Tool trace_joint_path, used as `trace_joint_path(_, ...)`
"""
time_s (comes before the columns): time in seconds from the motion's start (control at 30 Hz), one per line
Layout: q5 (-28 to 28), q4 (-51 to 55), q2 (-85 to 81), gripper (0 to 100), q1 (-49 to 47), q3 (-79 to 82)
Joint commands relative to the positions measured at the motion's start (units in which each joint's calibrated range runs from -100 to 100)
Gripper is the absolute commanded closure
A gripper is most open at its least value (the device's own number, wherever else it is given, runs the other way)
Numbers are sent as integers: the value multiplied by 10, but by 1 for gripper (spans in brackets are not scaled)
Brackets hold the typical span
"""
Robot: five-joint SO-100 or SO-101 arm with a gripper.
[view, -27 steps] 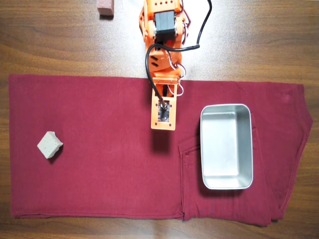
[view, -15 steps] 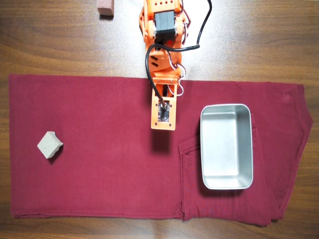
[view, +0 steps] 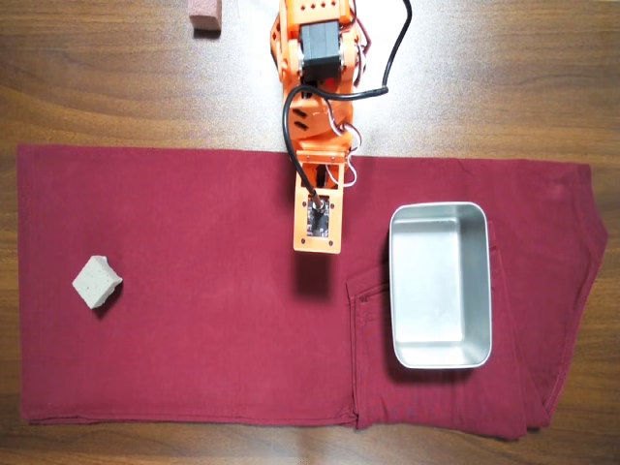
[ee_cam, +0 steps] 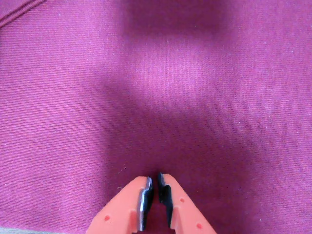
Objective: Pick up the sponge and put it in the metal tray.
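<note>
on the wooden table [view: 116, 87] lies a dark red cloth [view: 194, 358], with the shiny rectangular metal tray [view: 441, 360] at overhead right, empty. orange two-finger gripper [ee_cam: 156, 181] is closed on nothing above bare cloth. small pale speckled sponge [view: 97, 282] sits far left, well apart from both.

The small pale beige-grey speckled sponge block [view: 97, 282] lies rotated, well left of the gripper [view: 317, 244] in the overhead view; the shiny silver rectangular metal tray [view: 441, 356] sits empty just right.
</note>
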Motion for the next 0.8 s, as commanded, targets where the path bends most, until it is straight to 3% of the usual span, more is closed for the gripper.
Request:
trace_joint_path(0.0, 0, 13, 5, 97, 2, 4)
trace_joint_path(0.5, 0, 13, 5, 94, 2, 4)
trace_joint_path(0.6, 0, 13, 5, 100, 2, 4)
trace_joint_path(0.77, 2, 13, 5, 100, -5, 4)
